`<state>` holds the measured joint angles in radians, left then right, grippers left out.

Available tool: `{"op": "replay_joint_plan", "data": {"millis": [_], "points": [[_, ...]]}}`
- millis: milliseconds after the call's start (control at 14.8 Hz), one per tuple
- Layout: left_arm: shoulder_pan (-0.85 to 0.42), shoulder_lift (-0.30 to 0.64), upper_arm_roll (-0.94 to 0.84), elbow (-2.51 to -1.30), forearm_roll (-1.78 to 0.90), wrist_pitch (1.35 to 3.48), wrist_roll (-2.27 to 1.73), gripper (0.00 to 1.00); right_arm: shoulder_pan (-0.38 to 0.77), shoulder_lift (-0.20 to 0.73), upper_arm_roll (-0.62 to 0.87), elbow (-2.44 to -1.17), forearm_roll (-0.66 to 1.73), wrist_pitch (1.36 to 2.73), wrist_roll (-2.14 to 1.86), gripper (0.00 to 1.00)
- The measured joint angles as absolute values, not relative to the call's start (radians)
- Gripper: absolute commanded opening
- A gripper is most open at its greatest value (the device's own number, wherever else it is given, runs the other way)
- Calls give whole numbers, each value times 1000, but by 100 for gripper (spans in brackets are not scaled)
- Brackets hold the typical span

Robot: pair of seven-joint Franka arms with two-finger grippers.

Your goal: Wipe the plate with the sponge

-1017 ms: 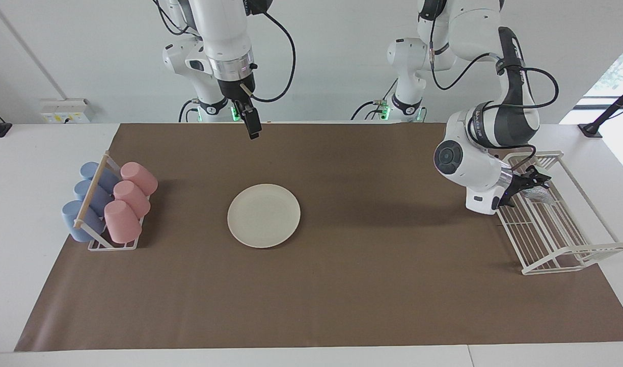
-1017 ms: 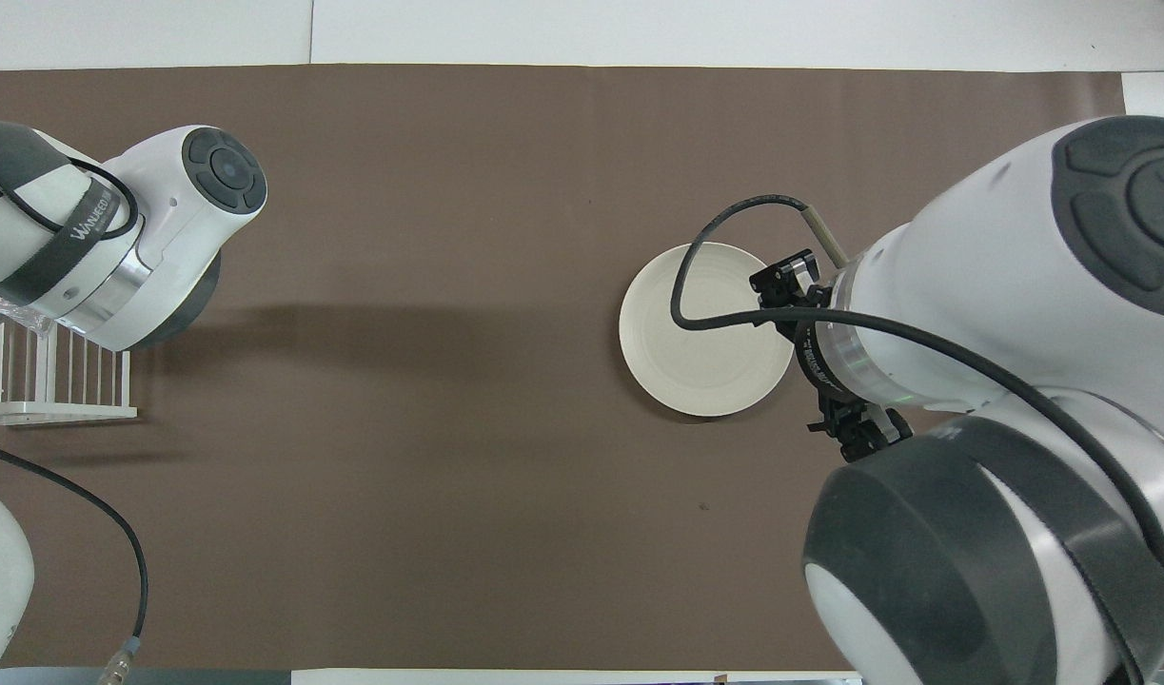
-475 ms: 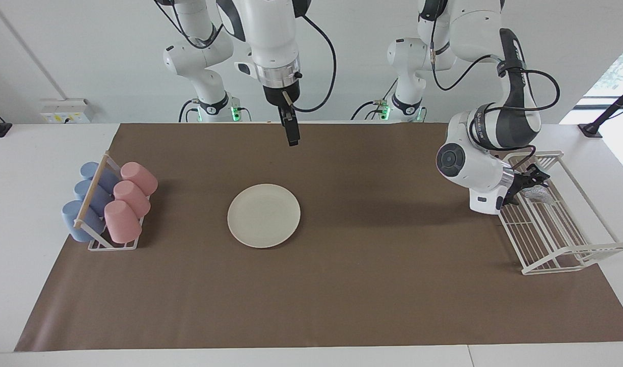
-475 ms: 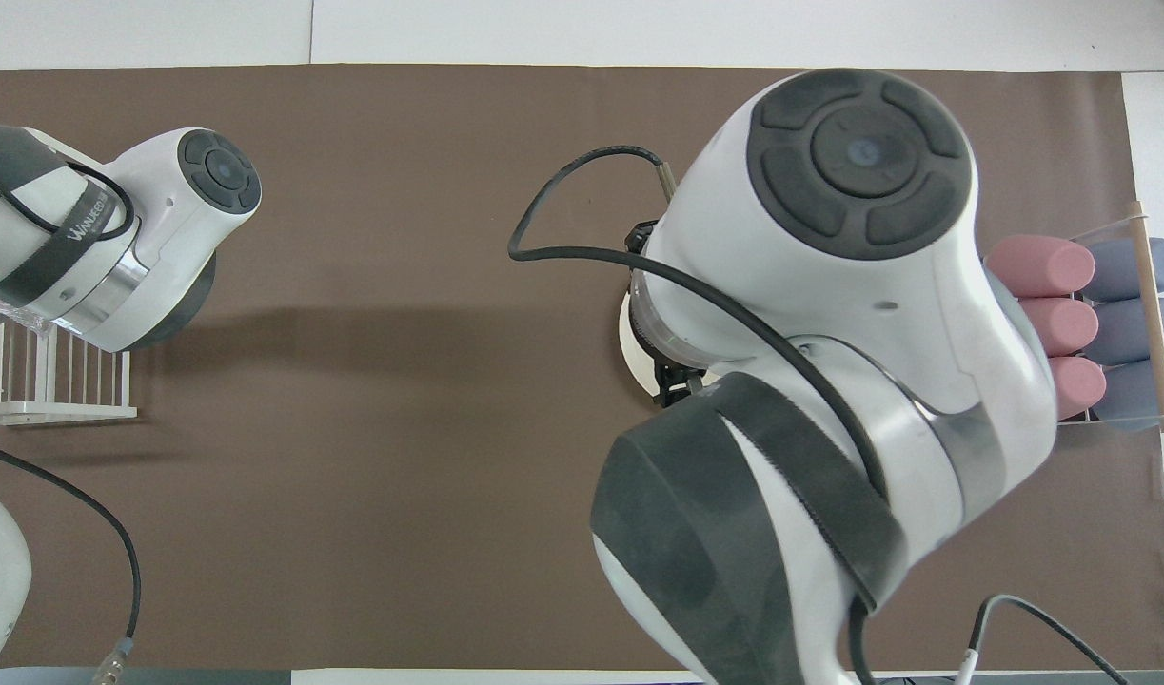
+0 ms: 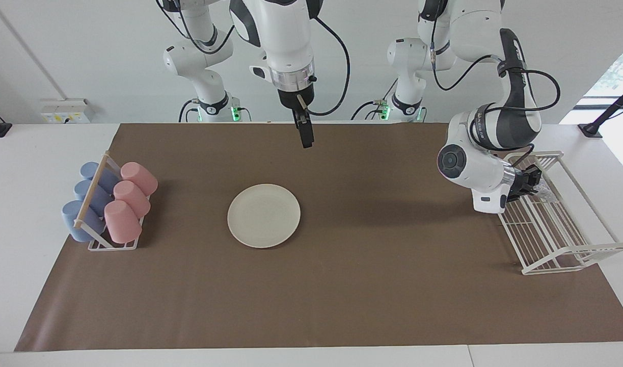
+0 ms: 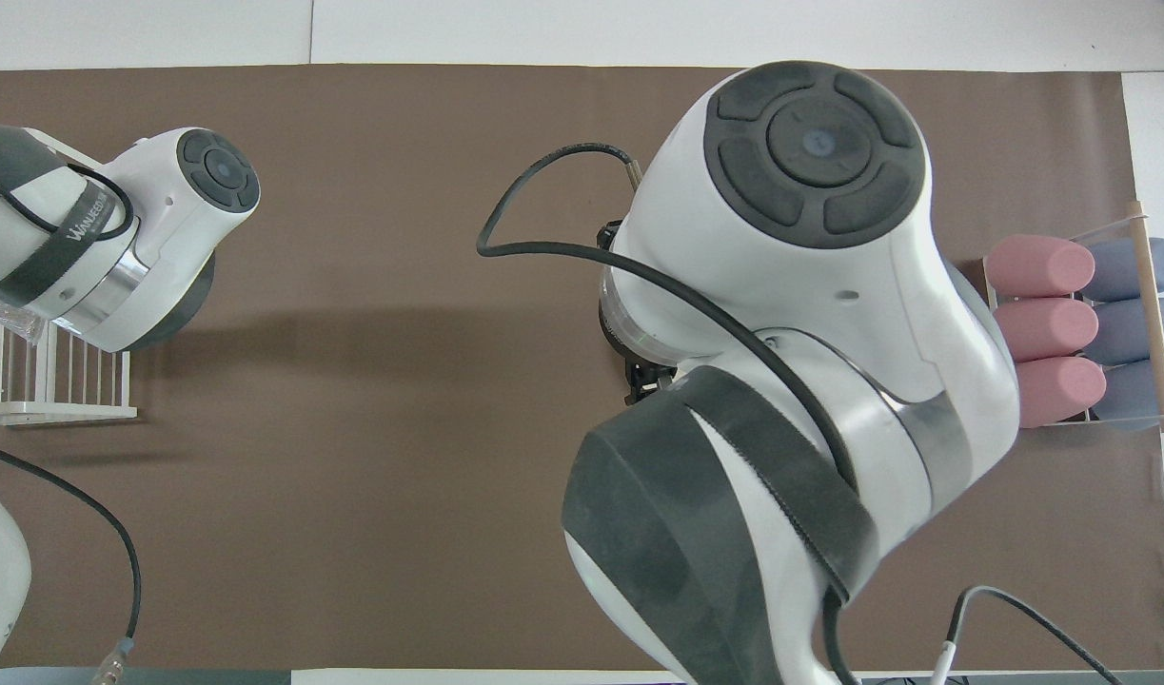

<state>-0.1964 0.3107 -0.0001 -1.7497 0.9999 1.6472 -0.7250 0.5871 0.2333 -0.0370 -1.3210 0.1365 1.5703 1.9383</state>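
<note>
My left gripper (image 5: 534,189) is clamped on the silvery-grey mesh sponge (image 5: 543,192); I'd lift straight from the white wire rack (image 5: 571,252), three o'clock of the round cream-white plate (image 5: 264,215); the right gripper (image 5: 305,138) hangs with fingers apart.

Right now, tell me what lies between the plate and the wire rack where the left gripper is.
Only bare brown mat lies between the plate and the wire rack, as the facing view shows; the left gripper holds the sponge there.

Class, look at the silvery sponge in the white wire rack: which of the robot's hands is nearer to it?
The left hand: it is shut on the sponge in the rack. The right hand hangs over the mat near the robots, toward the plate.
</note>
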Motion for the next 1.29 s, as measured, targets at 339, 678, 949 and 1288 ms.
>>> {"op": "replay_joint_plan", "data": {"millis": [339, 678, 949, 1288], "points": [[-196, 309, -1, -1744, 982, 1651, -741, 0, 587, 233, -37, -1320, 139, 1570, 1938, 100], [-197, 288, -1, -1605, 796, 1606, -655, 0, 587, 233, -37, -1320, 142, 1570, 1939, 100], [-197, 274, -1, -1441, 521, 1492, -539, 0, 587, 233, -36, -1321, 211, 1570, 1945, 100], [-171, 258, 9, -1371, 83, 1462, -523, 0, 587, 230, -36, -1329, 216, 1576, 1947, 100]]}}
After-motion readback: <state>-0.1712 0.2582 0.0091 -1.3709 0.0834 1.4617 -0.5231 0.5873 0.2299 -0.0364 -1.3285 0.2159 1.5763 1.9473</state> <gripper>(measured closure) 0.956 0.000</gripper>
